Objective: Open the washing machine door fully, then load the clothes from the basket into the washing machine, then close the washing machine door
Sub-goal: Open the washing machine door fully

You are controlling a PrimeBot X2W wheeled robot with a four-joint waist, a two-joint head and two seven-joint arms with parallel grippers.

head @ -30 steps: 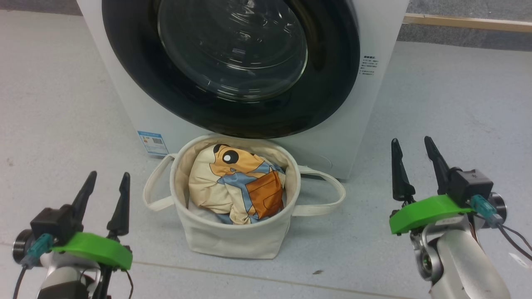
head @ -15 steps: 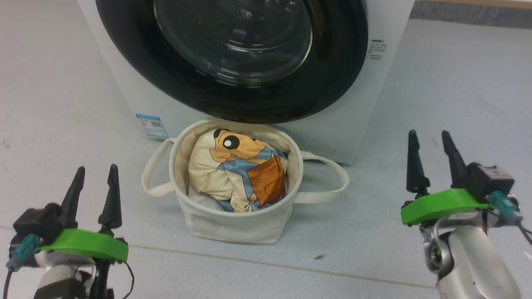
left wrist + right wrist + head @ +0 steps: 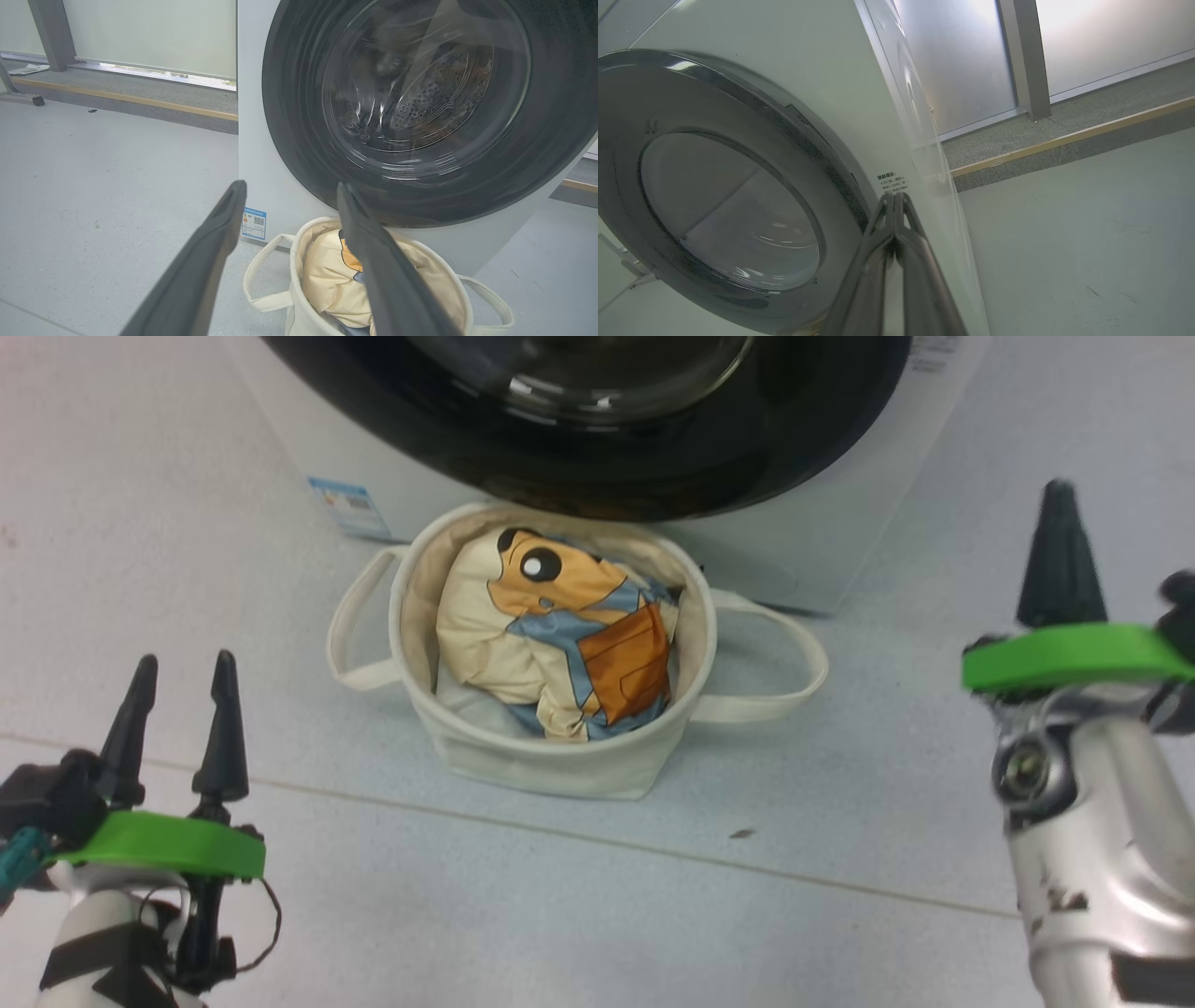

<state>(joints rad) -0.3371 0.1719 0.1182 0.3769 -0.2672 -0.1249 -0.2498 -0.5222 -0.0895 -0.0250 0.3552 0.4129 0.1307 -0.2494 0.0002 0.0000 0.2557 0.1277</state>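
The white washing machine [image 3: 812, 551] stands at the top of the head view, and its black-rimmed washing machine door [image 3: 597, 467] lies flat against its front. Right below the door, the cream basket [image 3: 541, 765] holds the clothes [image 3: 560, 625], with the cream cartoon-print garment on top. My left gripper [image 3: 184, 663] hangs open at the lower left, well short of the basket. My right gripper [image 3: 1060, 495] is shut on nothing, raised at the right. In the right wrist view the right gripper [image 3: 894, 197] points at the machine's front beside the door [image 3: 728, 200]. In the left wrist view the open left gripper [image 3: 290, 186] frames the door [image 3: 406, 112] and basket [image 3: 299, 298].
A blue label [image 3: 350, 509] sits low on the machine's left front. Grey floor surrounds the basket, crossed by a seam [image 3: 560, 835]. Behind the machine a wooden strip [image 3: 1064, 137] edges a carpeted band, with a grey post [image 3: 1024, 56] and frosted panels.
My right gripper has shut and moved level at the right. The head camera has tilted down, so the machine slid up the picture. My left gripper stays open.
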